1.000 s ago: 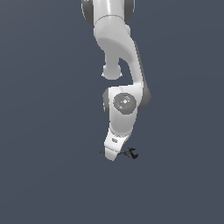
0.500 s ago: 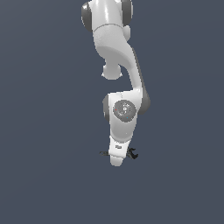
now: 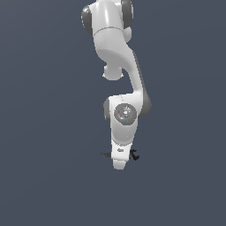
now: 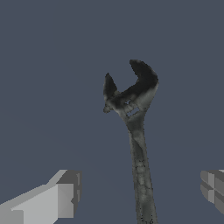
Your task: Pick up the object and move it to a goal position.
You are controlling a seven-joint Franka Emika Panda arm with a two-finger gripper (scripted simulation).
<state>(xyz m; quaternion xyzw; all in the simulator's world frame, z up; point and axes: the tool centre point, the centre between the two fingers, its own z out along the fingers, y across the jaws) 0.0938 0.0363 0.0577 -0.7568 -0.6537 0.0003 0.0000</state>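
Two fingertips (image 4: 65, 197) show in the wrist view, standing well apart, one on each side of the wrench's handle, with a clear gap between each pad and the metal. So the gripper (image 4: 140, 194) is wide open and grips nothing; the pictures do not show it touching anything. In the exterior view the gripper (image 3: 120, 161) hangs low at the end of the arm (image 3: 126, 119), pointing down, and only the dark ends of the wrench (image 3: 132, 154) peep out on either side of the white hand.

The wrench (image 4: 139, 144) lies flat on the plain grey floor (image 4: 43, 65), its slender mottled handle running between the fingers and its forked end pointing away from them.

It looks like a stiff, thin piece of metal, light for this arm and in no way fragile. Being narrow and low to the ground, it probably offers little for the pads to bite on, and a smooth shank could slip or twist. The best hold, I judge, is across the straight handle near its middle, where the sides run parallel, not at the wider forked head.
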